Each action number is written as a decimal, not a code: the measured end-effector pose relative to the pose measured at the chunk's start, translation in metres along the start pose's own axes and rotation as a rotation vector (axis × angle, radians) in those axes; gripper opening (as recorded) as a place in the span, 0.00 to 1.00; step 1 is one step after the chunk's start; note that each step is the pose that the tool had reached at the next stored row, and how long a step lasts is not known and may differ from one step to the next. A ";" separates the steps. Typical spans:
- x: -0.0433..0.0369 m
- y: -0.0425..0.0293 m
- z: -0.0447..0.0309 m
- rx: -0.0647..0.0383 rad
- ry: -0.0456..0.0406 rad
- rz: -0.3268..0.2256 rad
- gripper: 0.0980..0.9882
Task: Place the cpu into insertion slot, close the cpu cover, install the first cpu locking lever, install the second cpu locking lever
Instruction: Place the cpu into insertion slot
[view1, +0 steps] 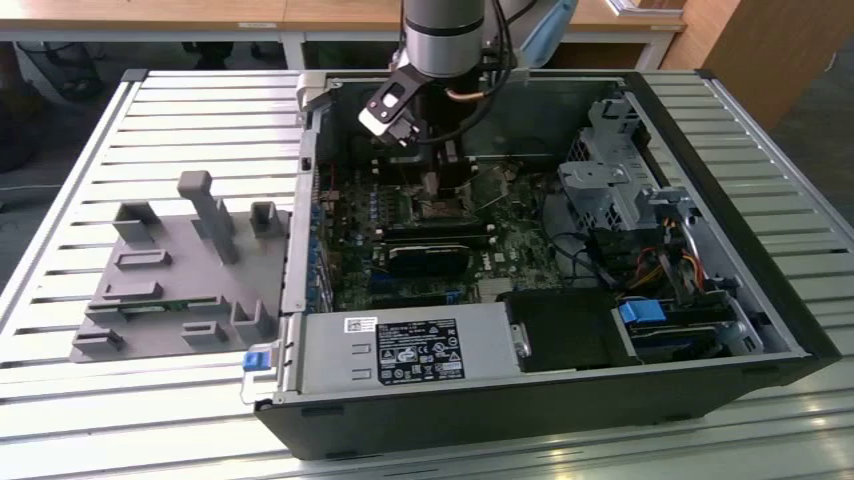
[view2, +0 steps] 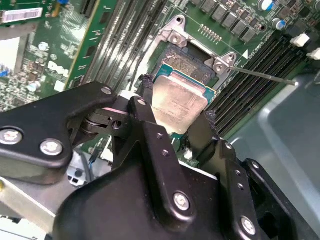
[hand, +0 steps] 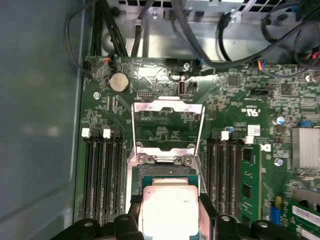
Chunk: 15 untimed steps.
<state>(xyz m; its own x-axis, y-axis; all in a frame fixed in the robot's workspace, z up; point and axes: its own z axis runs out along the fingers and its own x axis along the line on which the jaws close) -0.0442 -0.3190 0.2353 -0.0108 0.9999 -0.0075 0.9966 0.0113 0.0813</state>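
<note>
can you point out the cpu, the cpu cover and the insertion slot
the cpu (view2: 178, 102), second wrist view, middle of its metal top
the cpu cover (hand: 168, 105), first wrist view, end bar of the silver frame
the insertion slot (view2: 189, 65), second wrist view, its dark centre

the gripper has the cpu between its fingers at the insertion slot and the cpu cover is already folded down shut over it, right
Not quite. The cpu cover is open, swung back off the insertion slot, as the first wrist view shows. The gripper does have the cpu between its fingers at the slot.
</note>
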 end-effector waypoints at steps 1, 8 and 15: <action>0.0014 -0.0004 0.0020 0.000 -0.0010 0.000 0.48; 0.0053 -0.0036 0.0145 0.001 -0.0109 0.021 0.48; 0.0053 -0.0046 0.0257 0.001 -0.0131 0.025 0.48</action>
<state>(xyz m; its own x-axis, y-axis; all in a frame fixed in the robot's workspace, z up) -0.0467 -0.3139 0.2093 0.0152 0.9997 -0.0186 0.9966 -0.0136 0.0808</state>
